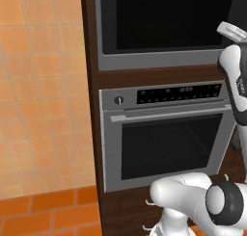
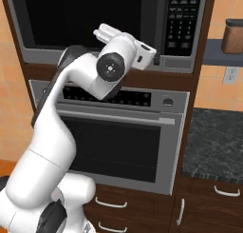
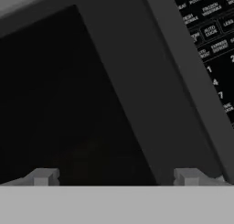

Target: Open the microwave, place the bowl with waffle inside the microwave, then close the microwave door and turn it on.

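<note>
The microwave (image 1: 159, 23) (image 2: 85, 18) sits built into the brown cabinet above a silver oven, its black glass door (image 3: 59, 95) flat against the grey frame. My arm is raised, and the hand (image 2: 144, 53) (image 1: 232, 32) hovers right in front of the door's right edge. In the hand view the dark vertical handle (image 3: 151, 81) runs slantwise between the glass and the keypad (image 3: 210, 31) (image 2: 182, 18). My gripper (image 3: 114, 177) is open, its two tips set wide apart with nothing between them, close to the glass and handle.
The silver oven (image 1: 164, 134) (image 2: 118, 141) with its bar handle and display strip is below the hand. A dark stone counter (image 2: 213, 137) lies to the right, with a brown jar (image 2: 233, 36) on a shelf above it. Drawers (image 2: 109, 203) sit under the oven.
</note>
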